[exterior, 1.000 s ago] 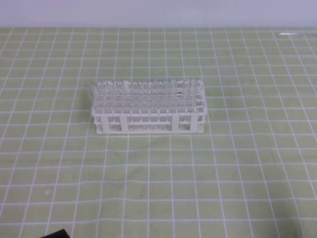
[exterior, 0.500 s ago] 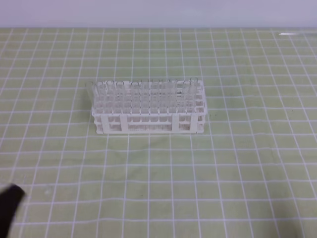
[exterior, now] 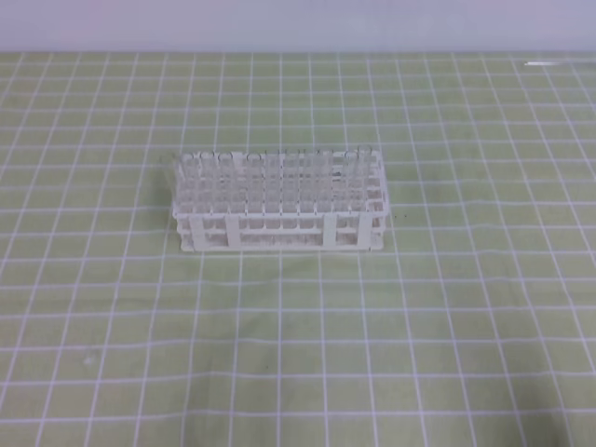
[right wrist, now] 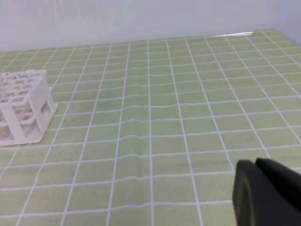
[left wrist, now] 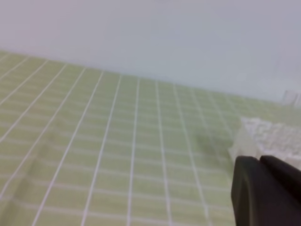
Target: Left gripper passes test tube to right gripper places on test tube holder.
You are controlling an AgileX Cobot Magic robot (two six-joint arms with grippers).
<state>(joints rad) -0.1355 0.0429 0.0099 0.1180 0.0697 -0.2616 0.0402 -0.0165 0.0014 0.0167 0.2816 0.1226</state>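
The white lattice test tube holder (exterior: 279, 207) stands mid-table; it also shows at the right edge of the left wrist view (left wrist: 277, 136) and at the left of the right wrist view (right wrist: 23, 110). A faint clear test tube (left wrist: 291, 97) seems to stand upright at the holder's left end (exterior: 169, 166). Neither arm shows in the exterior high view. The left gripper (left wrist: 258, 161) sits low on the holder's left, fingers together, holding nothing. The right gripper (right wrist: 255, 163) hovers over bare cloth right of the holder, shut and empty.
A green cloth with a white grid (exterior: 298, 326) covers the table up to a pale back wall (exterior: 298, 23). A thin shiny streak (exterior: 545, 63) lies at the far right edge of the cloth (right wrist: 230, 34).
A dark piece of the left arm at the bottom left of the exterior high view slid left and has gone out of frame. The holder has not moved.
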